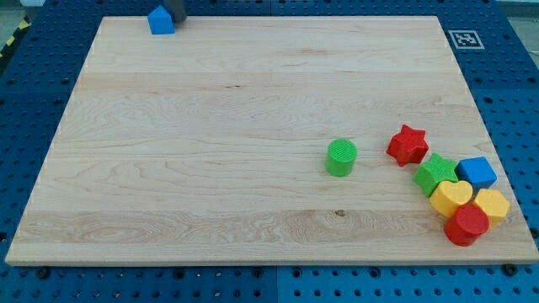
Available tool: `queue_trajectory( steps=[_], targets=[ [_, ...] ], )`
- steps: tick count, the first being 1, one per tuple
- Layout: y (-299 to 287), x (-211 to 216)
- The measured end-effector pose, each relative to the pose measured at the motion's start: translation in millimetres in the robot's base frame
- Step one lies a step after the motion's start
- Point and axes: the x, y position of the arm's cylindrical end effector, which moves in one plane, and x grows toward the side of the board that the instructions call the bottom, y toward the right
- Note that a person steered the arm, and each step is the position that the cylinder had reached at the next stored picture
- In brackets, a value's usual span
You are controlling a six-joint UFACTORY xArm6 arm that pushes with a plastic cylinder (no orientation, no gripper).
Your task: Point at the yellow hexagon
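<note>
Arm: out of shot for the most part, only a short dark stub of the rod [176, 9] pokes in at the view's top edge, left of centre.
Rod pose: looks upright, dropping straight down from the top of the view.
My tip [177, 21]: right at the view's top, its very end hard to make out against the dark.
Wrist and upper links: not visible in this camera view.
</note>
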Motion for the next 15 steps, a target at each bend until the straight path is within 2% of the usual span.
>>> queue_trajectory(
  steps=[2,5,7,9,10,11,12,15],
  targets=[
    [106.0,10.8],
    [227.6,191.1],
    [260.7,203.0],
    [409.7,236.6],
    [480.0,268.1],
    [511.9,320.6],
    [511.9,356.6],
    [477.1,393.8]
  ],
)
